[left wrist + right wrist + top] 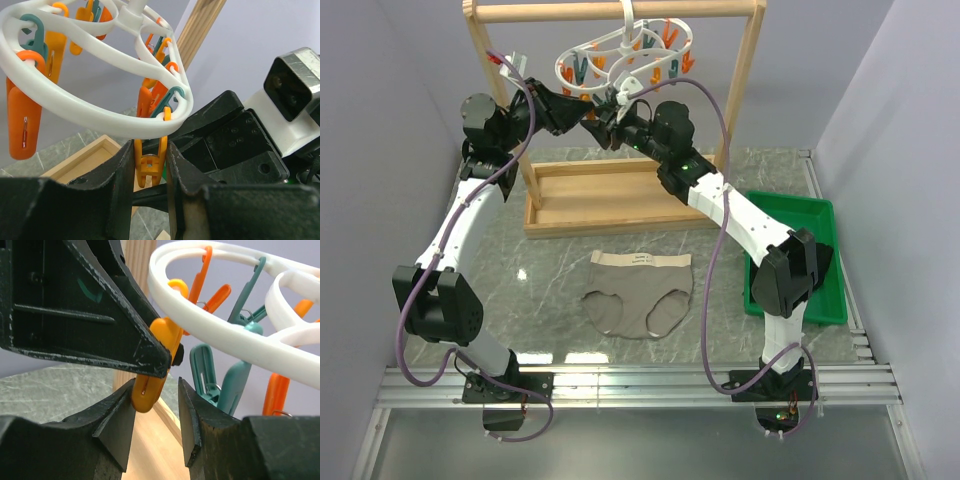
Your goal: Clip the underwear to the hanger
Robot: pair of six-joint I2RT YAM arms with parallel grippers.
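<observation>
Both grippers meet at one peg on the hanger; the underwear is down on the table.

The left gripper (149, 150) is closed on an orange clothespin (150, 167) dangling from the white hanger (90, 114), which hangs on the wooden rack (610, 10) at the far side. The right gripper (156, 385) stands partly open around the same pin's lower end, with one finger touching it and the other apart. The underwear (640, 295) lies flat on the table (550, 270), near of the rack.
</observation>
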